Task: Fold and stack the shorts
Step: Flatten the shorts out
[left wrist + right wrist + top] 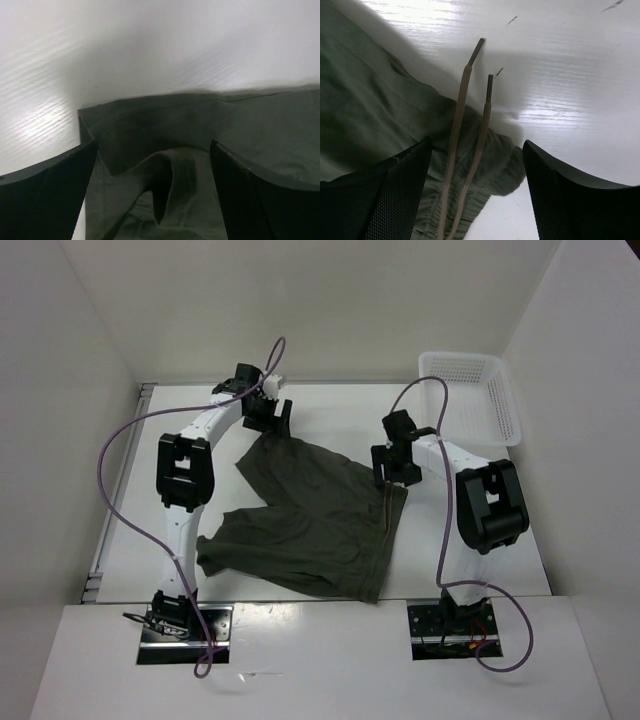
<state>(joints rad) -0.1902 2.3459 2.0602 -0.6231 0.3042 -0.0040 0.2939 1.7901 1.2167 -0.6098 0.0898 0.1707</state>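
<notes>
The dark olive-green shorts [310, 525] lie spread on the white table, waistband to the right and legs to the left. My left gripper [268, 418] is at the far leg's hem corner. In the left wrist view it [154, 150] is open, jaws wide apart, with a raised fold of the cloth [170, 170] between them. My right gripper [392, 475] is at the far end of the waistband. In the right wrist view it [476, 147] is open over the gathered waistband [490, 165] and the tan drawstring [462, 115], which hangs down the cloth in the top view [387, 515].
A white plastic basket [470, 390] stands at the back right of the table. White walls close in the back and both sides. The arm bases are at the near edge, left [180, 615] and right [450, 625].
</notes>
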